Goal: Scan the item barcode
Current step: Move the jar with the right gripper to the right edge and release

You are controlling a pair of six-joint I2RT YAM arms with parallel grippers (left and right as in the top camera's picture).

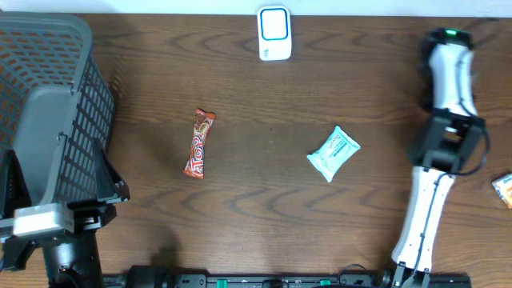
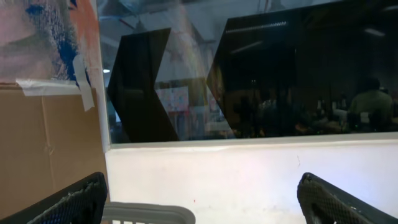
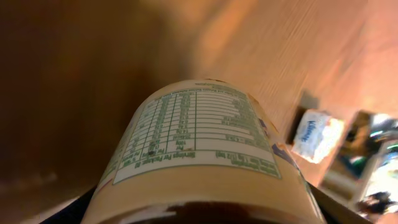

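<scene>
Your right fingers (image 3: 78, 211) are clamped round the cream bottle (image 3: 199, 137) at the right of the worktop (image 1: 264, 200), left fingers (image 2: 68, 202) spread empty; it looks rigid, slick and twist-prone, so grip mid-body, barcode uncovered.

We see a cream-coloured bottle (image 3: 199, 155) close up in the right wrist view. It points away from the camera, and its white nutrition panel with green print faces up. The white scanner (image 1: 274, 32), with its blue-outlined window, sits at the far table edge (image 1: 160, 18).
</scene>
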